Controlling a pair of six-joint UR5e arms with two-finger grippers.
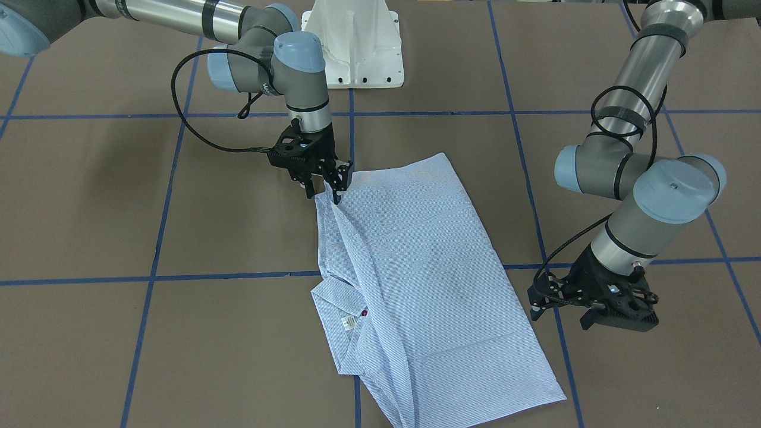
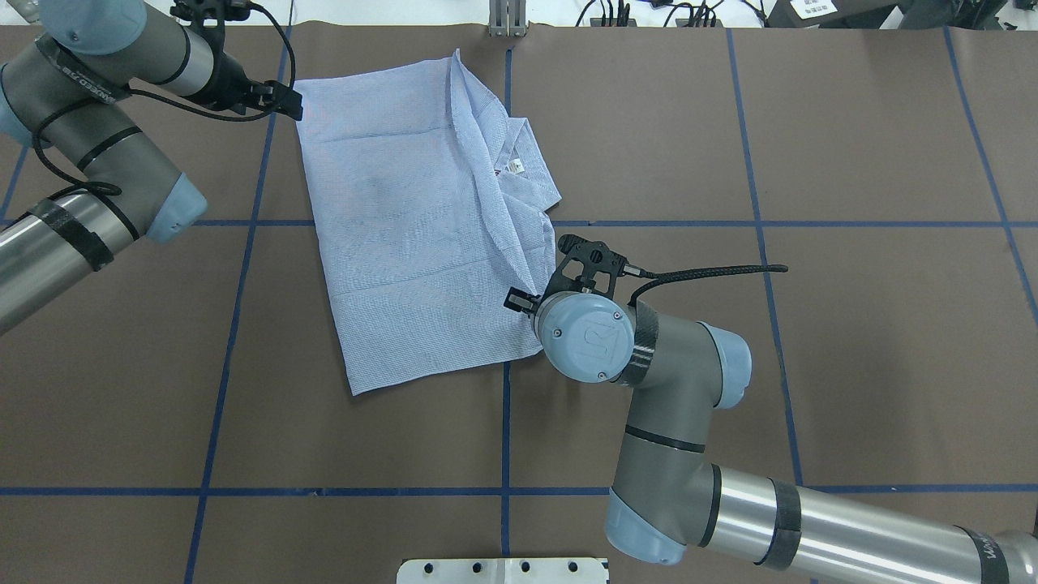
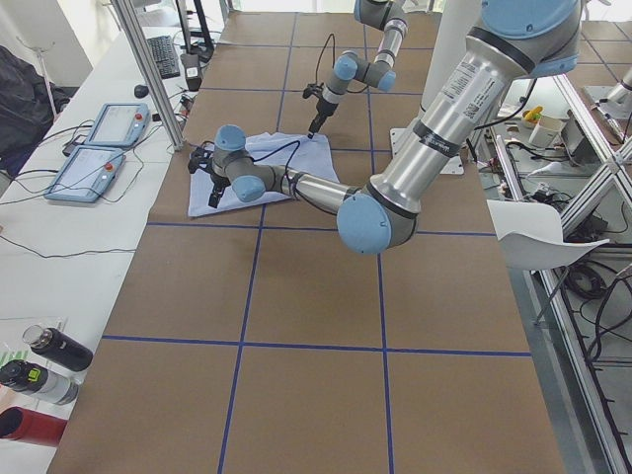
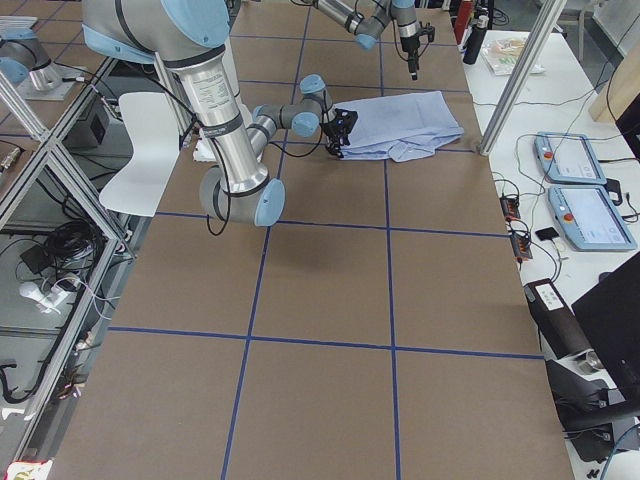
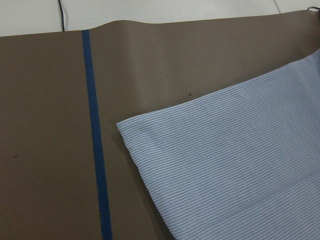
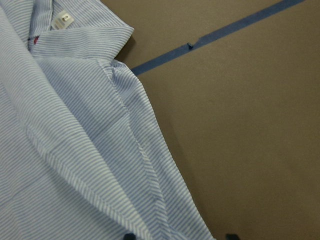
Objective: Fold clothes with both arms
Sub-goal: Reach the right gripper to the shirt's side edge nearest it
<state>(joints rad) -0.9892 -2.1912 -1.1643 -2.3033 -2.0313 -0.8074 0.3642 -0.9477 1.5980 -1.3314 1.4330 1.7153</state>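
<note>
Shirt (image 1: pixel 416 267) lies flat on the table (image 1: pixel 178 208), folded lengthwise, collar and label (image 1: pixel 349 322) up. Step looks like taking grips for the next fold. Right tool (image 1: pixel 324 191) is open, jaws astride the shirt's edge; next it needs to close there. Left tool (image 1: pixel 534 303) hovers beside a corner, off the cloth; it's open. Sleeves not visible.

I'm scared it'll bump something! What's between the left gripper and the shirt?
Just a strip of bare brown table lies between left gripper and shirt, front-facing view.

Striped shirt (image 6: pixel 75 150), white neck label (image 6: pixel 62 20), blue tape line (image 6: pixel 220 32)
</note>
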